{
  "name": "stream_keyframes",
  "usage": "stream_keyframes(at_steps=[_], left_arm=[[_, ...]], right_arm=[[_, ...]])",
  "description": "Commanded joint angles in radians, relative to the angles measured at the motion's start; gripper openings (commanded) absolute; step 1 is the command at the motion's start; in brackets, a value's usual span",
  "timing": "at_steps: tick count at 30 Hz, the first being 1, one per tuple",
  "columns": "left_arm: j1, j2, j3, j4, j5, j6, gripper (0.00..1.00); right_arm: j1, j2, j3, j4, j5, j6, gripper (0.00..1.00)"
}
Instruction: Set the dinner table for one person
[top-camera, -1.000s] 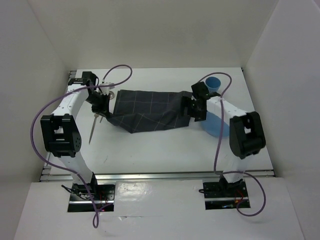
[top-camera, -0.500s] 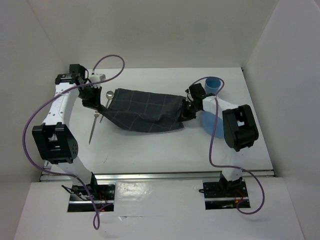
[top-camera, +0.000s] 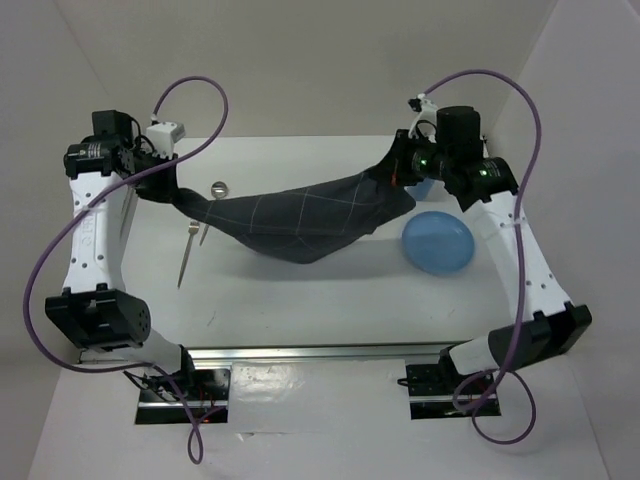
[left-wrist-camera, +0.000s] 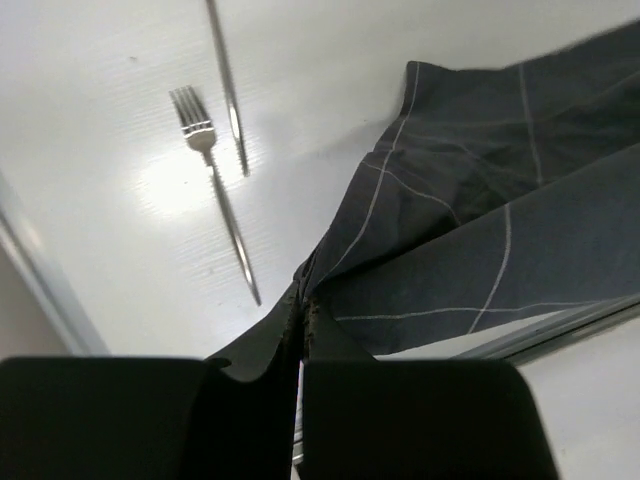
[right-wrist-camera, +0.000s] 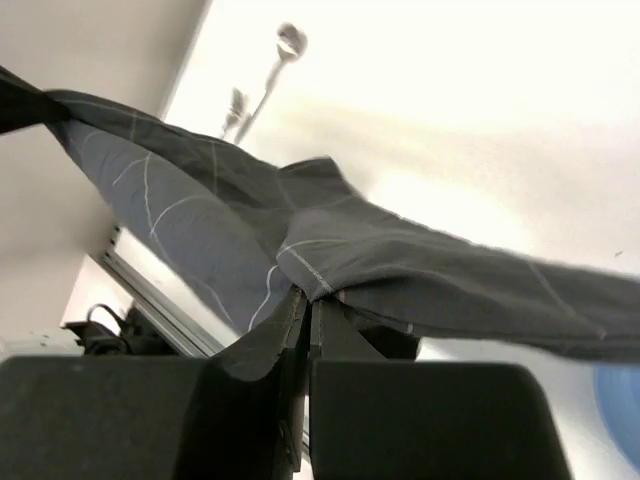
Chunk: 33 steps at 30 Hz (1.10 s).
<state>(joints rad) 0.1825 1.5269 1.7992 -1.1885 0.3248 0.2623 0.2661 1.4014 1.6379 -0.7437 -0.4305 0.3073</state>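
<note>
A dark grey checked cloth (top-camera: 290, 222) hangs stretched above the white dinner table (top-camera: 300, 300), sagging in the middle. My left gripper (top-camera: 186, 196) is shut on its left corner; in the left wrist view the fabric (left-wrist-camera: 470, 210) runs out from the closed left gripper (left-wrist-camera: 303, 305). On the cloth's right end my right gripper (top-camera: 396, 176) is shut, and in the right wrist view the cloth (right-wrist-camera: 200, 230) bunches at the pinched right gripper (right-wrist-camera: 308, 295). Both arms are raised and spread wide.
A blue plate (top-camera: 437, 243) lies on the table at the right, below the right arm. A fork (left-wrist-camera: 213, 175) and a spoon (top-camera: 218, 187) lie at the left, under the cloth's left end. White walls enclose the table; a metal rail (top-camera: 330, 351) runs along the near edge.
The right gripper has shut on the cloth's right end. Both arms have risen and moved apart, lifting the cloth off the table and pulling it taut. The plate is now uncovered.
</note>
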Motion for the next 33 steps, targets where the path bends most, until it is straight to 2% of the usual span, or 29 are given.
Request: stream_keyframes(at_steps=[1, 2, 3, 5, 6, 7, 8, 11, 14, 18, 24, 28, 33], left_arm=[[-0.014, 0.090, -0.056, -0.002, 0.101, -0.008, 0.00], [-0.038, 0.102, -0.084, 0.033, 0.115, -0.023, 0.00], [-0.054, 0.116, -0.115, 0.056, 0.126, -0.038, 0.00], [-0.096, 0.130, -0.223, 0.131, 0.126, -0.049, 0.00], [-0.113, 0.159, -0.254, 0.150, 0.108, -0.067, 0.00], [-0.129, 0.180, -0.296, 0.164, 0.091, -0.067, 0.00], [-0.141, 0.202, -0.310, 0.173, 0.067, -0.077, 0.00], [-0.153, 0.259, -0.328, 0.173, 0.066, -0.087, 0.00], [-0.153, 0.243, -0.365, 0.196, 0.066, -0.087, 0.00], [-0.153, 0.210, -0.383, 0.196, 0.066, -0.087, 0.00], [-0.153, 0.200, -0.383, 0.196, 0.056, -0.097, 0.00], [-0.153, 0.191, -0.383, 0.196, 0.056, -0.097, 0.00], [-0.153, 0.182, -0.383, 0.196, 0.056, -0.097, 0.00]], right_arm=[[-0.031, 0.203, -0.049, -0.068, -0.023, -0.042, 0.00], [-0.031, 0.281, -0.049, -0.053, -0.033, -0.053, 0.09], [-0.031, 0.316, -0.064, -0.037, -0.018, -0.053, 0.22], [-0.054, 0.416, -0.088, 0.009, -0.007, -0.053, 0.57], [-0.064, 0.451, -0.089, 0.054, -0.007, -0.053, 0.66], [-0.077, 0.488, -0.055, 0.066, -0.007, -0.053, 0.69], [-0.077, 0.557, -0.027, 0.066, 0.015, -0.053, 0.71], [-0.067, 0.605, 0.065, -0.005, 0.088, -0.063, 0.72], [-0.041, 0.486, -0.100, 0.052, 0.153, -0.044, 0.72], [-0.041, 0.308, -0.327, 0.102, 0.153, -0.004, 0.71], [-0.007, 0.269, -0.551, 0.167, 0.059, 0.064, 0.65], [-0.007, 0.283, -0.607, 0.236, 0.021, 0.088, 0.65], [0.002, 0.349, -0.596, 0.285, -0.045, 0.110, 0.62]])
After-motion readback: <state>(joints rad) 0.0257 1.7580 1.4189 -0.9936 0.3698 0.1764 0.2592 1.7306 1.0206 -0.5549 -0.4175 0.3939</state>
